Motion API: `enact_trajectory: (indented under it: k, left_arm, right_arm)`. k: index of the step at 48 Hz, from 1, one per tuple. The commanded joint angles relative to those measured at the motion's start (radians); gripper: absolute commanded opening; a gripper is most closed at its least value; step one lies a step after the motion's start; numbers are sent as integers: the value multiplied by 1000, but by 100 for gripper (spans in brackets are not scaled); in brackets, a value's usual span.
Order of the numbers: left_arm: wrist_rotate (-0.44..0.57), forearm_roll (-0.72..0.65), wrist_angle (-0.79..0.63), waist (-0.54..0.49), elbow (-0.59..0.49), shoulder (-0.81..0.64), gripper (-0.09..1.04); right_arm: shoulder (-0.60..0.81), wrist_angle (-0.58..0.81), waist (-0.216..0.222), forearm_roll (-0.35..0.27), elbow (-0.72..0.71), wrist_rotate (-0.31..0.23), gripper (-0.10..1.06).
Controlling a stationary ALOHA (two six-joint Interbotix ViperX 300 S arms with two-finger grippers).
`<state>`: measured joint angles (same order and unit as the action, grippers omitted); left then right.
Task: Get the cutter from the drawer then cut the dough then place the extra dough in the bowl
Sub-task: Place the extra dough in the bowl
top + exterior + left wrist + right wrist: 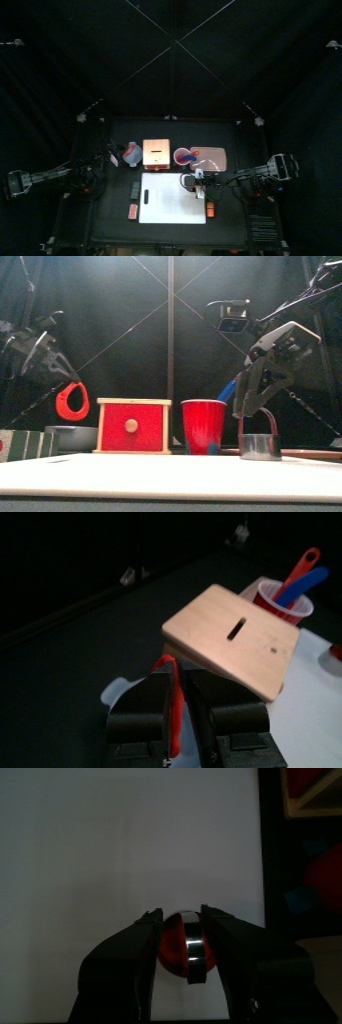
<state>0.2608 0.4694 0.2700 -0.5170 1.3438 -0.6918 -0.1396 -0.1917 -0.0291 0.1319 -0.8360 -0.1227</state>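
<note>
- The left gripper (pixel 178 680) has its jaws pressed on a thin red dough ring (pixel 166 707), which is the extra dough.
- In the front view the ring hangs free in the air at the left of the worktop, above the blue-grey bowl (pixel 70 436) and not touching it.
- The right gripper (pixel 185 918) has its jaws pinching the round metal cutter (pixel 258 446), which stands on the white cutting board (pixel 134 838) at the right.
- Inside the cutter the right wrist view shows a piece of red dough (pixel 174 946), probably the cut disc.
- The wooden box (pixel 134 424) shows its red drawer front flush, and the red cup (pixel 203 426) stands just beside it.
- I judge that the task is almost finished: the cutter is out of the drawer and the dough is cut, because the ring is apart from the middle piece.
- What is left is to lower the ring and release it into the bowl.
</note>
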Motion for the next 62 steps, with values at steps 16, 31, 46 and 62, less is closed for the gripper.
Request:
enact_trajectory:
  k: [16,31,46,62]
  left_arm:
    - [-3,-12,67,64,-14,23,92]
    - [-54,241,61,84,-28,25,92]
    - [-37,-107,115,337,-77,23,92]
    - [-40,-430,331,480,-80,23,91]
  right_arm:
    - [-14,3,3,29,32,-5,76]
    - [-14,5,3,31,32,-8,76]
    - [-81,189,-3,72,114,14,76]
    - [-120,578,71,198,80,-8,76]
